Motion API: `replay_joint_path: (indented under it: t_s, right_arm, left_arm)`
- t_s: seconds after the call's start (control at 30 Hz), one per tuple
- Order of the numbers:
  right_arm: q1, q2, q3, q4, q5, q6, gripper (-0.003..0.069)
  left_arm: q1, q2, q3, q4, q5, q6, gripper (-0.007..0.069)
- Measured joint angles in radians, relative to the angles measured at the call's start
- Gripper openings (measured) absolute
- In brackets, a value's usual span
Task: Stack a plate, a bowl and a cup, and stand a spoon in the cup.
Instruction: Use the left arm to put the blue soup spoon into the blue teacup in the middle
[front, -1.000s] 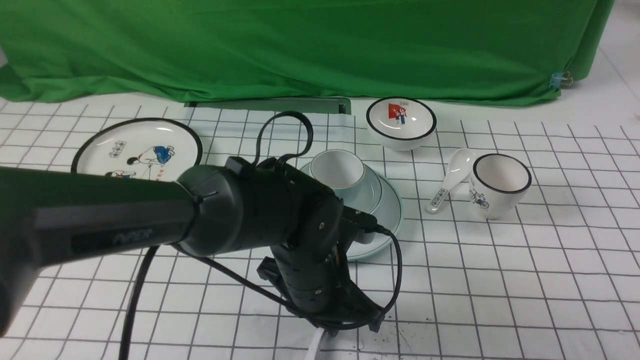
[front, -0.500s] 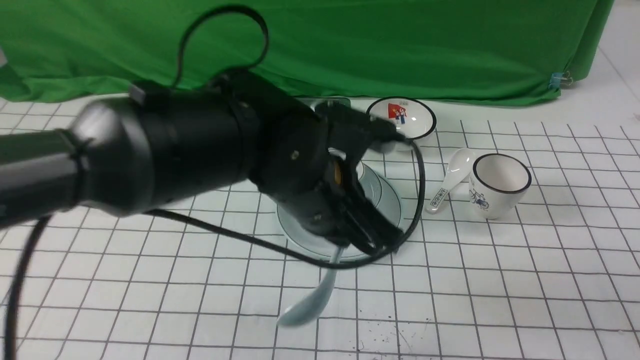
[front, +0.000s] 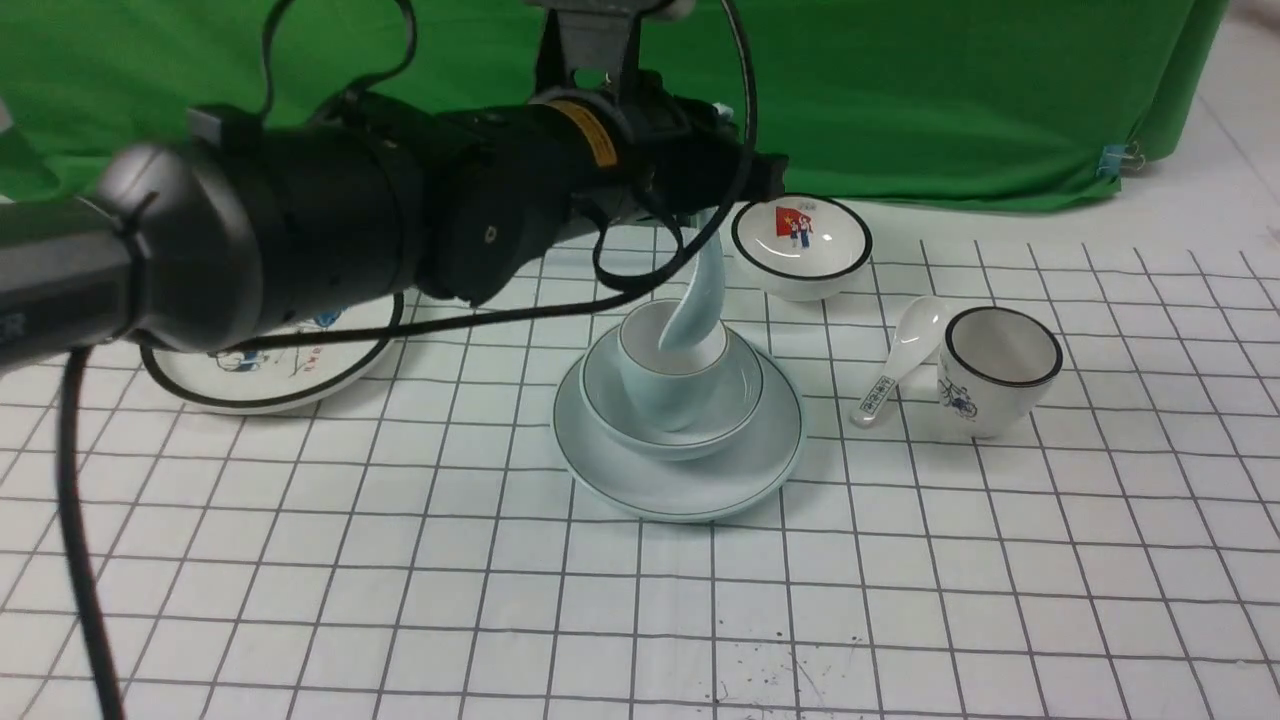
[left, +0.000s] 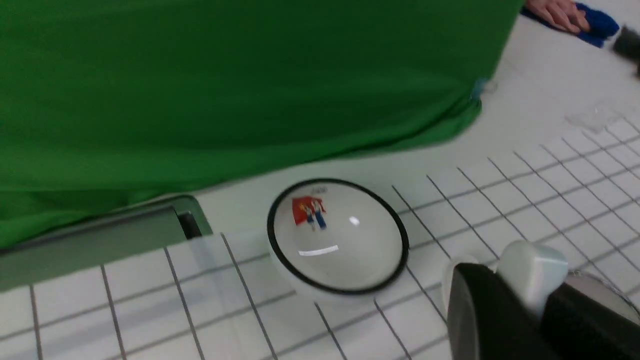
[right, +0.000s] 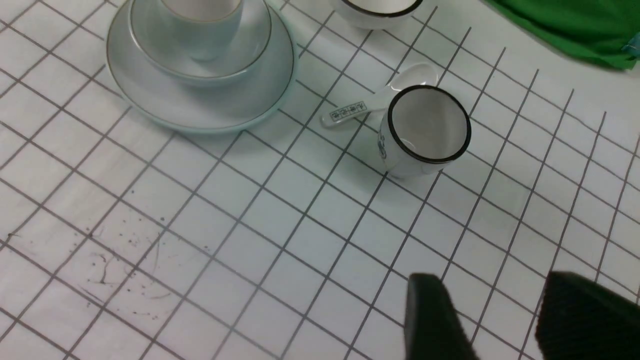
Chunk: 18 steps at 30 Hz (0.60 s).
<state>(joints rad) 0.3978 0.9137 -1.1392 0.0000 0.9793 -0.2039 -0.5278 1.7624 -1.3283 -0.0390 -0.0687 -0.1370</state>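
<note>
Clamping the handle of the spoon (front: 700, 300), the left gripper (front: 715, 205) holds it nearly upright, scoop end lowest and at the mouth of the cup (front: 655, 395) straight below, which sits in the bowl (front: 745, 392) on the plate (front: 690, 487); the right gripper (right: 495, 281) hangs open, well apart.

Two plates (front: 690, 485) (front: 260, 385), two bowls (front: 735, 400) (front: 800, 250), two cups (front: 655, 390) (front: 1000, 370), two spoons (front: 700, 300) (front: 905, 355)

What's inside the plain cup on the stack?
The plain white spoon, hanging from the left gripper, dips its scoop into the cup. Its floor is hidden behind the near wall.
</note>
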Motion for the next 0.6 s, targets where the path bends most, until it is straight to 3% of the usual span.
replay_joint_path:
  t_s: [0.17,0.43,0.6]
  right_arm:
    - [0.0,0.0,0.0,0.0,-0.02,-0.002,0.0337]
    - [0.0,0.0,0.0,0.0,-0.03,-0.003,0.0337]
    - [0.0,0.0,0.0,0.0,-0.033,-0.003,0.0337]
  left_arm:
    - [0.021,0.091,0.0,-0.005,-0.133,-0.002,-0.0009]
    - [0.055,0.161,0.0,-0.007,-0.146,-0.003,0.0003]
    - [0.06,0.16,0.0,-0.007,-0.139,-0.003,0.0103]
